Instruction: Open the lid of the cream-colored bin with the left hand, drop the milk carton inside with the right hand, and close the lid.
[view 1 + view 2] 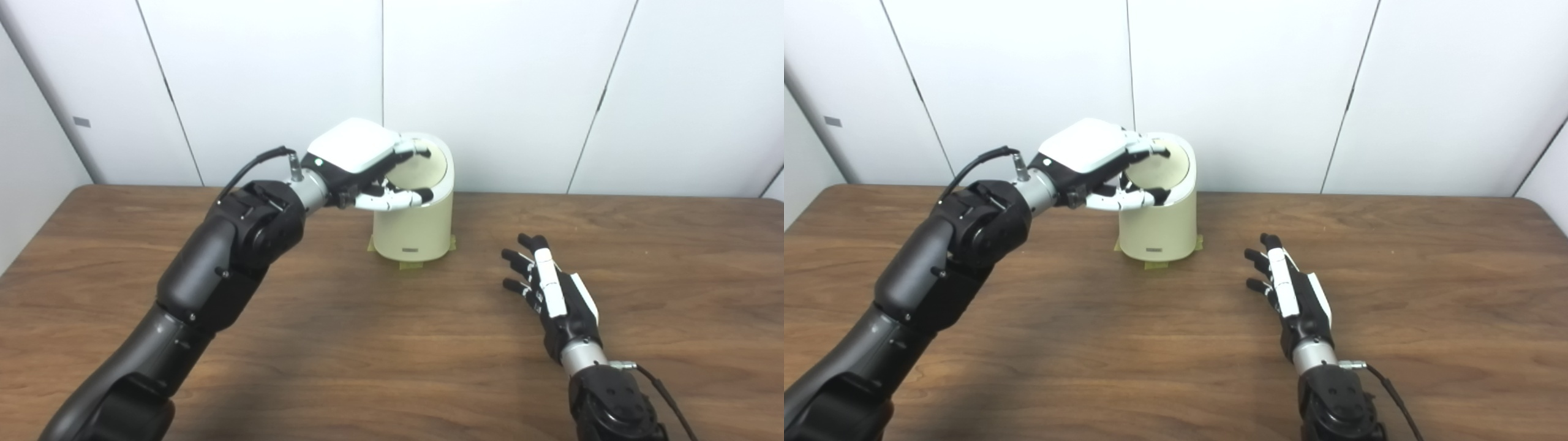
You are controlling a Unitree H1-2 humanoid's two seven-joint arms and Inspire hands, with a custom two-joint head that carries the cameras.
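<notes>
On the wooden table (343,343), left hand (361,162) fingers are slightly curled at the bin's lid (425,168); right hand (551,288) lies empty, fingers apart

The bin (416,226) stands far on the bench (367,343); left hand (358,162) at its lid (422,168), right hand (554,291) near right.

The dark wood-grain tabletop (343,343) carries a cream-colored bin (416,229) standing upright near its far edge, with bits of yellowish tape (409,265) at the bin's base fixing it to the wood.
</notes>
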